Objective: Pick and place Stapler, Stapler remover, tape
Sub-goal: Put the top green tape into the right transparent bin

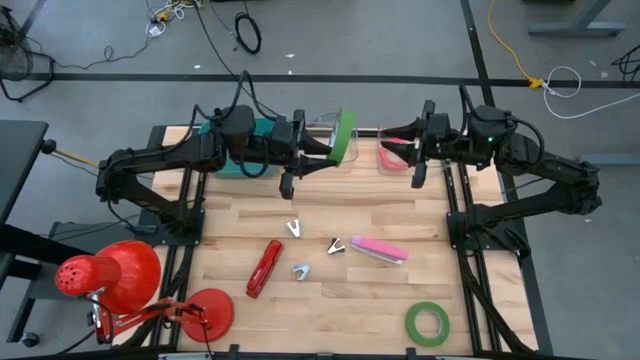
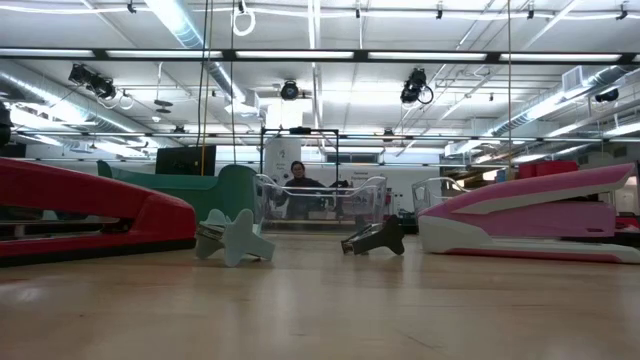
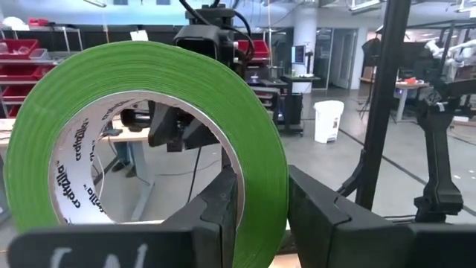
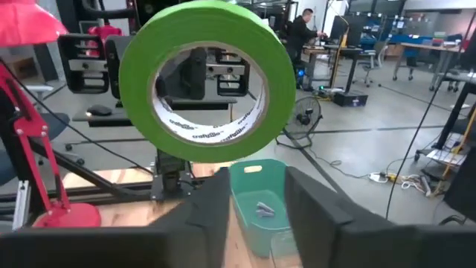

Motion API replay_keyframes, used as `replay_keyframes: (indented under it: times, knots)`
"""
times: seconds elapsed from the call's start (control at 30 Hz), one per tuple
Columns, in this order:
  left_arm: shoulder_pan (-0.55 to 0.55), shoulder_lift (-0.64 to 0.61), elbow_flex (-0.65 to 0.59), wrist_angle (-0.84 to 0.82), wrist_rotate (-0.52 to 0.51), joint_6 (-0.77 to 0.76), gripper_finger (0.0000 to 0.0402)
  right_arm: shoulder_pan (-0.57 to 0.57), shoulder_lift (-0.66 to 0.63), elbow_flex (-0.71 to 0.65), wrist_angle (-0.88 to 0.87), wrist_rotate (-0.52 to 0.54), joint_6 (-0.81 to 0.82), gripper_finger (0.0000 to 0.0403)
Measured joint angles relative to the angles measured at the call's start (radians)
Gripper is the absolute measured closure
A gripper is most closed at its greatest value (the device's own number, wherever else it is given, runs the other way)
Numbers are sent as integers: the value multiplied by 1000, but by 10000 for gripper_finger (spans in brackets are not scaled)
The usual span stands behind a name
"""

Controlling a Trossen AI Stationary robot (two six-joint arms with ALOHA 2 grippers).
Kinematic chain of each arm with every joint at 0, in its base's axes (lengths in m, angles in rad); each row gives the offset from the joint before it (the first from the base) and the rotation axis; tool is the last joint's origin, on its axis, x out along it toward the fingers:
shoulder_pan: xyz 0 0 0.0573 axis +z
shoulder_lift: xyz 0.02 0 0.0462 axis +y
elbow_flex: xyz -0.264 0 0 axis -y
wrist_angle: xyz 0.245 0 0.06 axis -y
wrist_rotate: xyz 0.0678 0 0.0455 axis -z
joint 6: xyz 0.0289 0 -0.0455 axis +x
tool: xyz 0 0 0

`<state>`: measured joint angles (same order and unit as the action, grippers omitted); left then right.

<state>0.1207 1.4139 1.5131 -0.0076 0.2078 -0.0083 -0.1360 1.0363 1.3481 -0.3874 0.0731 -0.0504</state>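
My left gripper (image 1: 328, 146) is shut on a green tape roll (image 1: 345, 135), held on edge above the table's far middle. The roll fills the left wrist view (image 3: 149, 97) and shows in the right wrist view (image 4: 208, 74). My right gripper (image 1: 386, 142) is open and empty, level and facing the roll from the right. A red-pink tape roll (image 1: 394, 160) lies just below it. A second green roll (image 1: 427, 323) lies flat at the near right. A red stapler (image 1: 264, 268), a pink stapler (image 1: 379, 250) and three staple removers (image 1: 294, 229) (image 1: 335, 245) (image 1: 301, 270) lie mid-table. My left gripper holds the green roll by its wall (image 3: 262, 223), one finger (image 3: 219, 212) inside the open centre and one (image 3: 327, 219) outside. The fingers come level from the table's left. The roll stands on edge, upright, lifted clear of the table.
A teal bin (image 1: 262, 130) sits under my left arm at the far edge, also seen in the right wrist view (image 4: 260, 193). A clear container (image 1: 318, 124) stands beside it. A red desk lamp (image 1: 110, 275) stands at the near left. A person (image 2: 298, 180) is far behind the table.
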Motion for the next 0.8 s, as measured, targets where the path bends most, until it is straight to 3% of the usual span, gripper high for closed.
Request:
replay_keyframes:
  times: [0.43, 0.6, 0.8]
  knots:
    - [0, 0, 0, 48, 27, 2, 303, 0, 30, 0, 44, 24, 100, 103]
    - [0, 0, 0, 49, 41, 4, 303, 0, 63, 0, 94, 24, 99, 71]
    - [0, 0, 0, 50, 53, 4, 303, 0, 93, 0, 186, 24, 109, 60]
